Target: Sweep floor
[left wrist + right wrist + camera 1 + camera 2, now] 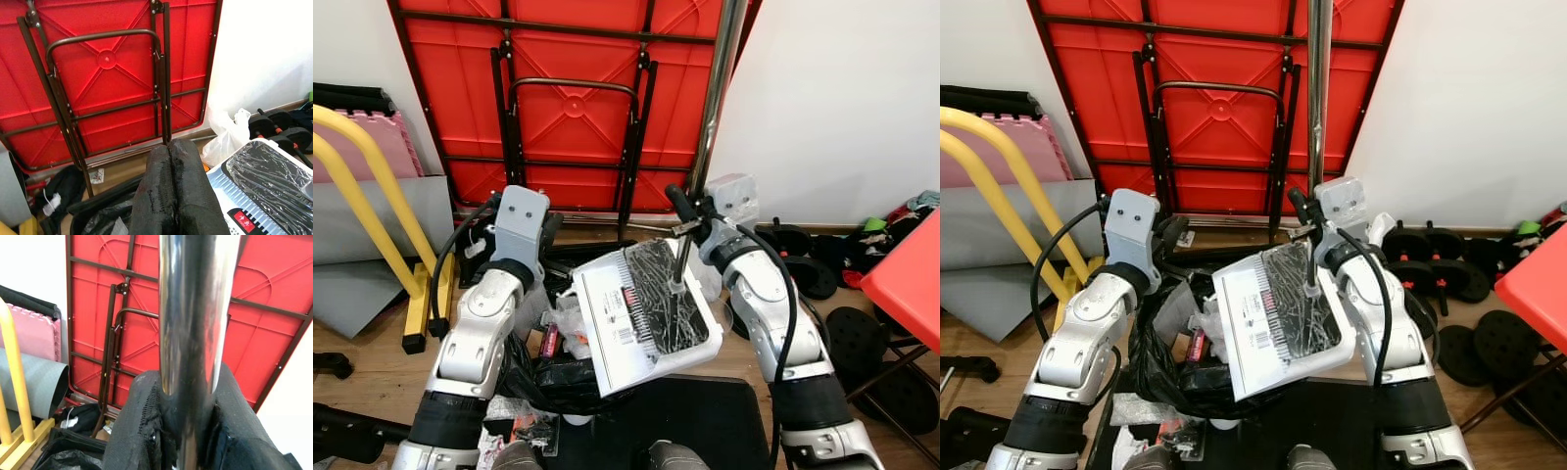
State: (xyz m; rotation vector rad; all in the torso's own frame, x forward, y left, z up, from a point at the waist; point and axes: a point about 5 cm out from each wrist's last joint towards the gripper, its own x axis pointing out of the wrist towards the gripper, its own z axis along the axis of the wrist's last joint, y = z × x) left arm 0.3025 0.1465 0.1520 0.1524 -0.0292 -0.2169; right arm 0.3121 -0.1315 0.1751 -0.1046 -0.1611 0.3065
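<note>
My right gripper (188, 431) pinches the shiny pole (1318, 117). My left gripper (171, 191) is pressed together, empty. The pole could slip and hit the red table (568, 98).

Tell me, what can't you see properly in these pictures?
- The pole's top: cut off by the upper edge in both eye views.
- What the black bag holds: hidden by the dustpan and folds.
- The dustpan's label print: too small to read.
- The right hand grips the pole; the left hand is shut, empty.
</note>
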